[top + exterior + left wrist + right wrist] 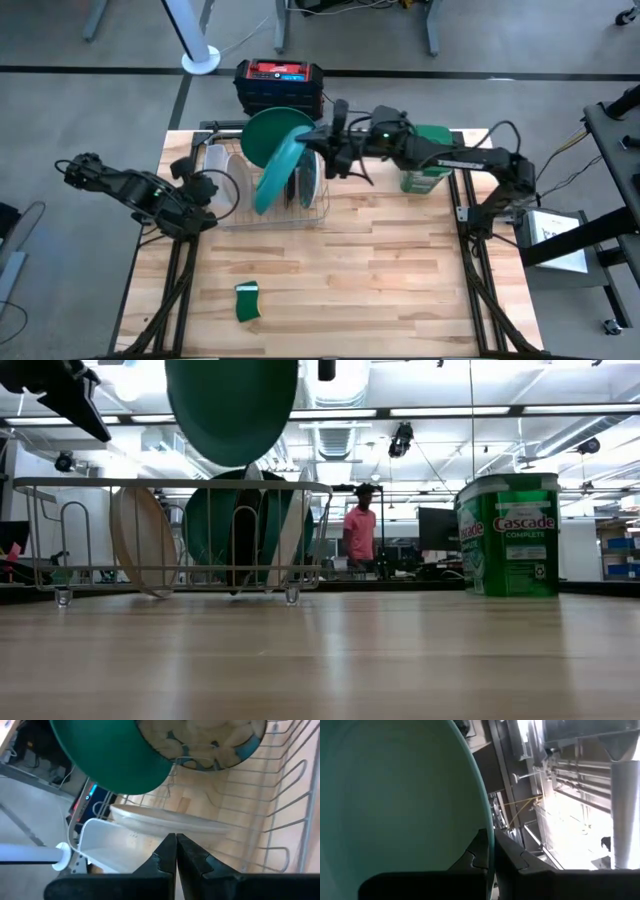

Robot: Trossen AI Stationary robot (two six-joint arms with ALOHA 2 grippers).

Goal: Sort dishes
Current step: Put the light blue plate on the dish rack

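Wooden table (380, 270) carries a wire dish rack (270, 195). Above the rack, the right end effector (322, 150) is clamped on the teal plate's (275, 135) rim; dark green and whitish plates stand in its slots. Beside the rack, the left end effector (215, 190) is pinched together, empty.

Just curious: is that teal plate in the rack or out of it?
Out. The teal plate hangs above the rack, its rim pinched by the right gripper.

Green canister (508, 535) label reads "Cascade Complete"
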